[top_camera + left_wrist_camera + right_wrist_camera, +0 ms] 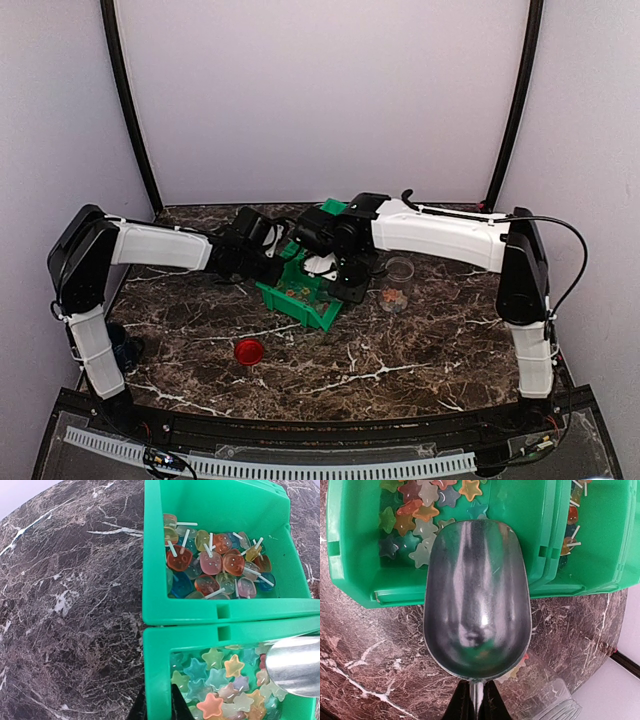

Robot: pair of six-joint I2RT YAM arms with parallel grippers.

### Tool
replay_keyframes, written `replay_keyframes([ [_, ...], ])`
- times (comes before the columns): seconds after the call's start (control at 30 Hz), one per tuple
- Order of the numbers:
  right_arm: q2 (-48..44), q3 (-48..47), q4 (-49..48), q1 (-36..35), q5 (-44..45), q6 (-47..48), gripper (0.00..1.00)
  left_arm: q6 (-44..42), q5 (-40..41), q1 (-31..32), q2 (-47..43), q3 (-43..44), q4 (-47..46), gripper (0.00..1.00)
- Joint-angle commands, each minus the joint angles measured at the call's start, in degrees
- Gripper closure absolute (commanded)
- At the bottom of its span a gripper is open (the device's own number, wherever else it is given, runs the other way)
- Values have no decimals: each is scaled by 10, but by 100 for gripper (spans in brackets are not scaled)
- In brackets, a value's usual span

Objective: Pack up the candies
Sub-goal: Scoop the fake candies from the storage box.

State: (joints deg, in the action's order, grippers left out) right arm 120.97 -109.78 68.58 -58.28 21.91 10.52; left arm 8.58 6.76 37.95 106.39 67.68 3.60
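Scoop [475,595], gripped empty by right end effector [476,701], hovers over candies [420,515]; left end effector [156,702] pinches bin [210,612], probably steadying it.

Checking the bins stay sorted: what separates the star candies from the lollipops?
Two abutting green bin walls part the star candies from the lollipops; left wrist view shows it.

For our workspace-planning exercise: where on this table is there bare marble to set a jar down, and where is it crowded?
Free: the wide front strip from the red lid rightward to the right arm's base; also the marble between that lid and the green bins. Crowded: mid-rear, where bins, scoop, clear jar and candies cluster.
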Motion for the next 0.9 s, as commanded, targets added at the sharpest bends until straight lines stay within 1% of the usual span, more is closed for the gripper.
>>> replay_keyframes([
  [0.0, 3, -3, 2, -10, 10, 1, 100, -16, 16, 11, -57, 30, -51, 100],
  [0.1, -10, 4, 1, -15, 13, -1, 100, -35, 38, 19, -58, 39, -58, 100],
  [0.5, -44, 40, -8, -27, 41, -2, 100, -90, 75, 33, -61, 58, -56, 100],
  [0.67, -60, 57, -17, -30, 60, 7, 100, -99, 76, 33, -61, 57, -64, 100],
  [0.87, -47, 60, -34, -31, 28, 29, 100, -97, 36, 33, -65, 51, -90, 100],
])
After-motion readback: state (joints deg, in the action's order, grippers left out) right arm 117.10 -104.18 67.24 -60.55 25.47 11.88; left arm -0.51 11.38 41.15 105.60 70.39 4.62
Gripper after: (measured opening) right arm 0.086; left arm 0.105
